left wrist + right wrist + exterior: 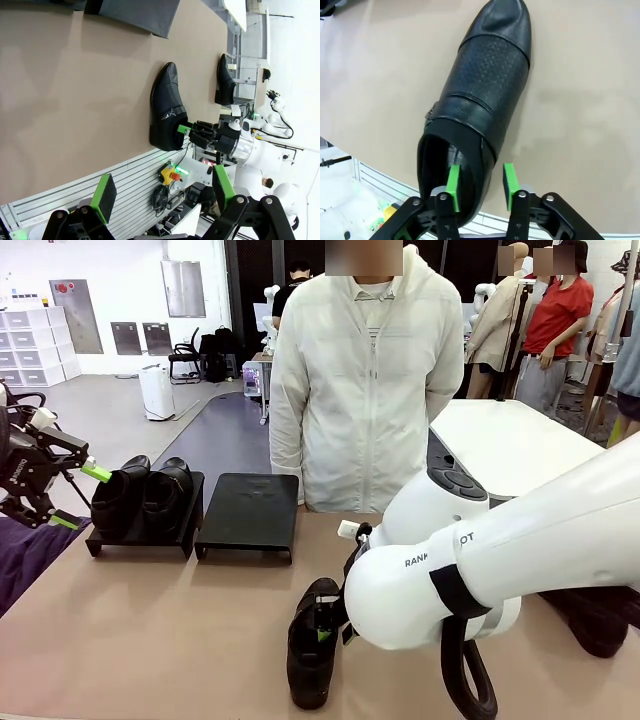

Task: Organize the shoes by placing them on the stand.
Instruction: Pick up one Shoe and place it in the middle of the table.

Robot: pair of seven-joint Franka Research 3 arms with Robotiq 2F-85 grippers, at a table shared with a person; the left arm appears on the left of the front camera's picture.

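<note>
1. Right tool (480, 181): jaws part-open, astride the side wall of the near shoe's (485, 90) collar. 1 pad sits inside the opening and 1 outside, with no squeeze evident.
2. Near shoe: lies on the tabletop (150, 630) close to the robot's edge, toe toward the stand (248, 505).
3. Handling (judged): glossy leather is likely slick. The collar wall is flexible, so a pinch there may let the toe droop; the stiffer heel back would hold better.
4. 2 placed shoes (142, 495) fill the stand's left platform; the right platform is bare.
5. 4th shoe (225, 82): on the tabletop, well apart to the right.
6. Left tool (80, 497): wide open, empty, just beside the placed shoes.
7. Person (365, 390) stands behind the stand; the route looks unobstructed.
</note>
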